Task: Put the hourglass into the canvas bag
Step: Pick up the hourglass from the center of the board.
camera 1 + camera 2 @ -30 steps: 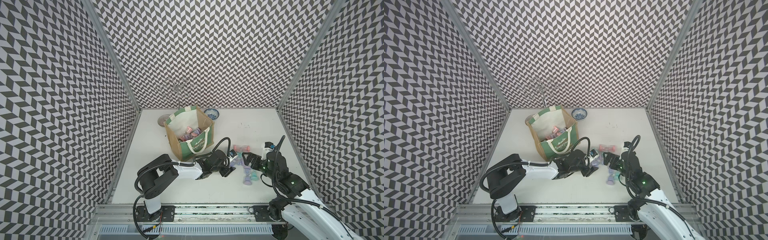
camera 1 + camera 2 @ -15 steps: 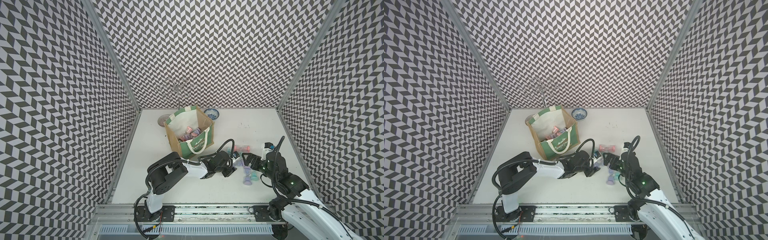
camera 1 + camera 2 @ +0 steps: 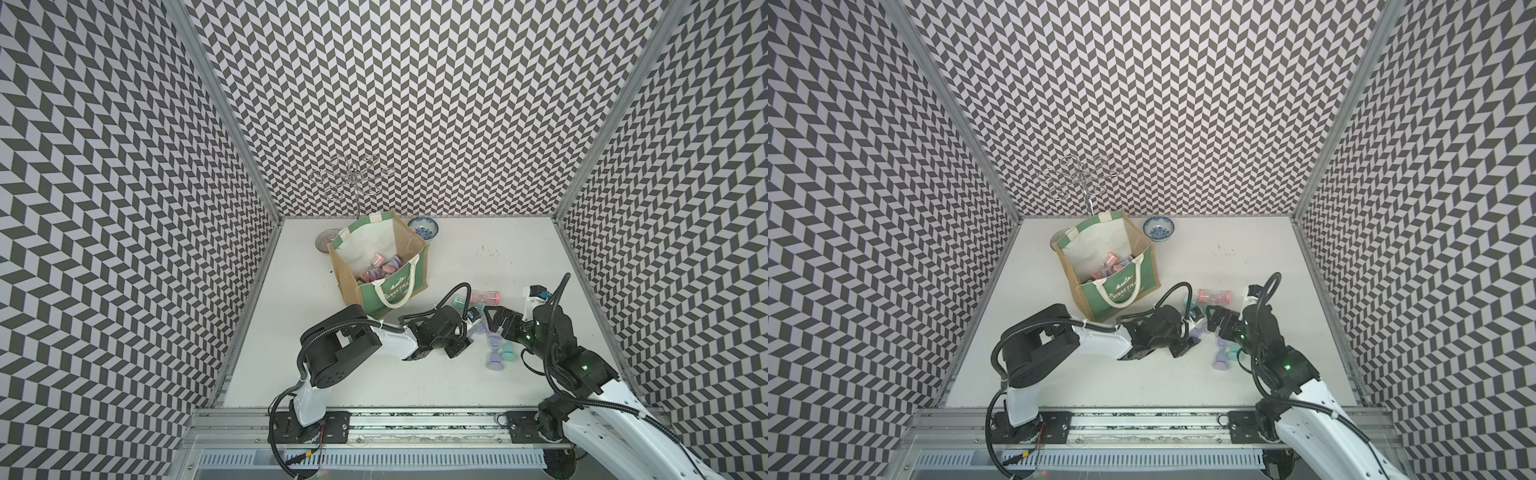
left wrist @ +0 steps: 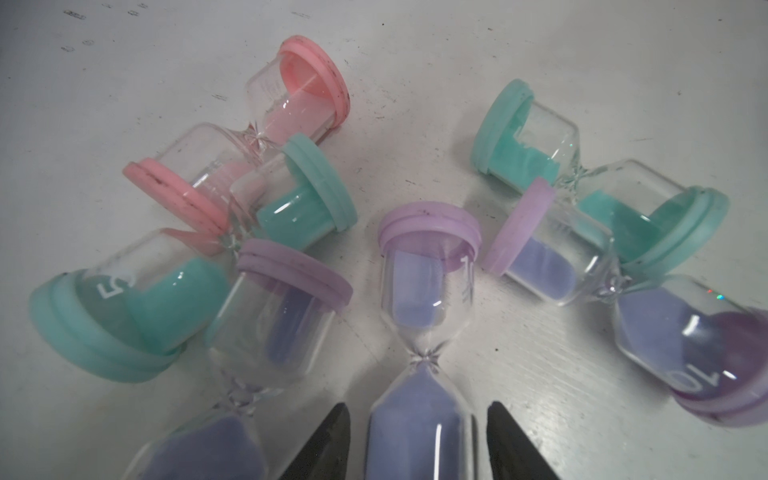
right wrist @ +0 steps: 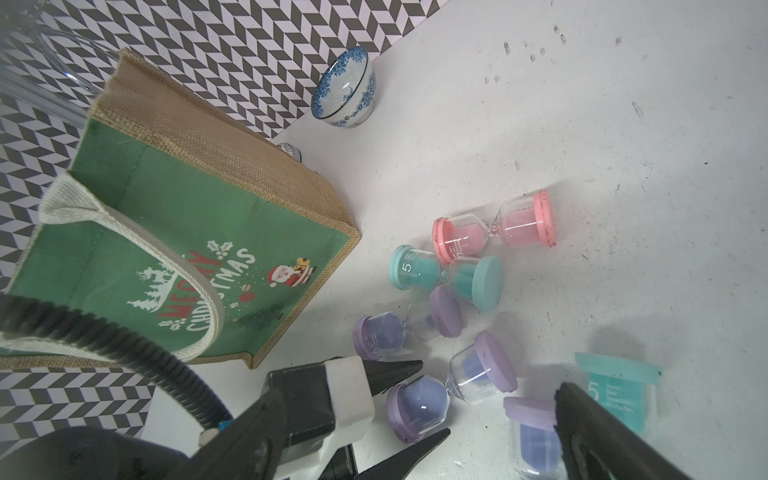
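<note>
Currently, item: purple hourglass (image 4: pixel 419 332), lying on its side on the table (image 3: pixel 457 374) among five more timers (image 4: pixel 523 141), outside the bag (image 3: pixel 347 278). Left claw (image 4: pixel 417 409) is straddling its near bulb, jaws partly open with a sliver of gap showing each side, gripping nothing yet. Long axis is pointing straight away from the claw, so the jaws are sitting square across it. Right claw (image 3: pixel 494 322) is hovering open and empty beside the cluster; left is nearer.

On the table (image 3: pixel 498 374), a wire stand (image 3: pixel 353 179) rises between a blue-patterned bowl (image 3: pixel 423 228) and a greyish bowl (image 3: pixel 324 242).
</note>
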{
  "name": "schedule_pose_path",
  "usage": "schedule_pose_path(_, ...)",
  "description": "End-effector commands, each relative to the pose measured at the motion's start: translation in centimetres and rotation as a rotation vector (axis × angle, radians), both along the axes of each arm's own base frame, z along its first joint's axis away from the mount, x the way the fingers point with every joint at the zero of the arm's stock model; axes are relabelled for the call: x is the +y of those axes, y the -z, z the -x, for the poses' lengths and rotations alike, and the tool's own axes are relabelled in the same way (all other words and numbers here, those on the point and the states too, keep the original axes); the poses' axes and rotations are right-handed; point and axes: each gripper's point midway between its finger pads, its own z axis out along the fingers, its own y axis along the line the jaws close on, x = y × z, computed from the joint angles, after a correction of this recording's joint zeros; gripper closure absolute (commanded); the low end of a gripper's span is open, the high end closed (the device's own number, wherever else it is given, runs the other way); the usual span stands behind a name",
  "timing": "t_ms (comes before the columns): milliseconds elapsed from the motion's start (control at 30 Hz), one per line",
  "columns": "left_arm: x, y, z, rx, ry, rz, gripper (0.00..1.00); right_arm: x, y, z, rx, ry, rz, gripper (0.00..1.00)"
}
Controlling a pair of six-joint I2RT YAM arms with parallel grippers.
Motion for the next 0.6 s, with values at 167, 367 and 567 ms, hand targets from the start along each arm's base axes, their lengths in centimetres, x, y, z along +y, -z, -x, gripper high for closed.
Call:
schedule_pose_path(167,-0.1,0.6,-0.4,-0.039,-0.033,-0.015,0.53,0.1,-1.5,-0.6,-0.057,0.010,-0.028,0.01)
schedule_pose_path(367,-0.1,0.0,-0.5,-0.060,-0.046,-0.020,0.59,0.0,-1.6,-0.5,-0.063,0.014,-0.030,0.01)
schedule_pose_path(567,0.1,-1.8,-0.5,-0.078,-0.069,0.017,0.66,-0.1,-1.6,-0.5,-0.070,0.020,-0.034,0.01)
